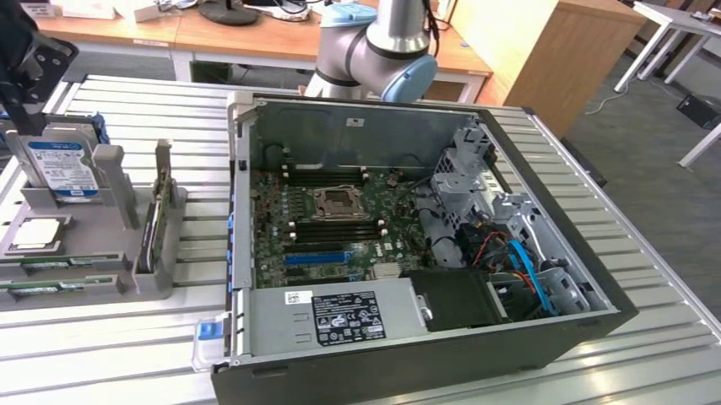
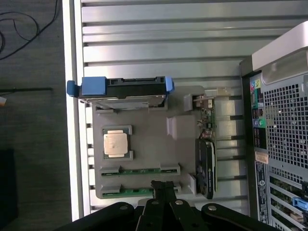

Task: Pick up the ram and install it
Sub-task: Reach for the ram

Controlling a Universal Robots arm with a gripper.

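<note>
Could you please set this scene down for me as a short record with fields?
Gripper: gripper shut, holding nothing, above the grey tray near its ram end.
Ram: two ram sticks lying in the grey tray, neither lifted.
Also in tray: hard drive, processor.
Case: computer case open, motherboard exposed.

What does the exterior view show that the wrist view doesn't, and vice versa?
Exterior view: the inside of the open case, with the motherboard, processor socket and power supply.
Wrist view: the case's rear panel with its ports, and the shut gripper well above the ram sticks.
Both: the grey tray holding the two ram sticks, the hard drive and the processor chip.
</note>
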